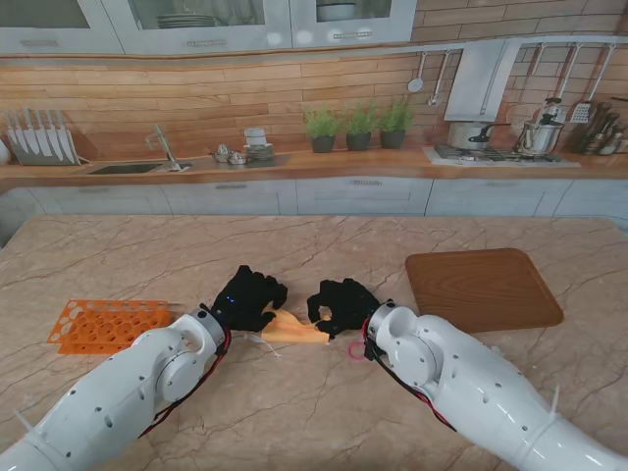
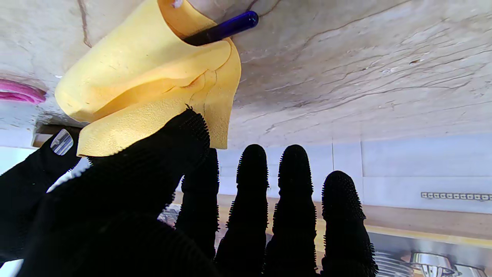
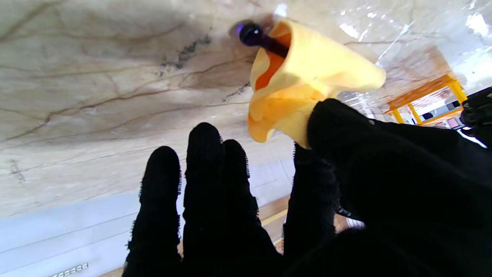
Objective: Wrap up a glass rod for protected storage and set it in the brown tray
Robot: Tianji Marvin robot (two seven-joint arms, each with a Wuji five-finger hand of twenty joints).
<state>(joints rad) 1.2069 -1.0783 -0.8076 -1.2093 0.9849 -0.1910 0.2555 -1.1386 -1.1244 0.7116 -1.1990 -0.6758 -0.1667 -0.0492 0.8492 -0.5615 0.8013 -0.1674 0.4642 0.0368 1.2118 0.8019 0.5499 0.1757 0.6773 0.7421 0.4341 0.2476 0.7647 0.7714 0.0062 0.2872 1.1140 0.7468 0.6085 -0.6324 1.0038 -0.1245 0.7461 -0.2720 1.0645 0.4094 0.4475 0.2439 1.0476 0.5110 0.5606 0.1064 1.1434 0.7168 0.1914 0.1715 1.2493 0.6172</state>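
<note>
Dark blue glass rod [image 2: 223, 29] lay on the marble, loosely rolled in a yellow foam sheet [image 2: 153, 84] between both hands; flat brown tray [image 1: 483, 287] sat beyond the right hand.

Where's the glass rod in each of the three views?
Stand view: rod not visible; it is hidden in the yellow cloth between the left hand and right hand.
Left wrist view: dark blue rod pokes out of the cloth's open end against the table.
Right wrist view: rounded rod tip shows at the cloth's mouth.
Shared landmark: the yellow cloth, seen in all three.
</note>
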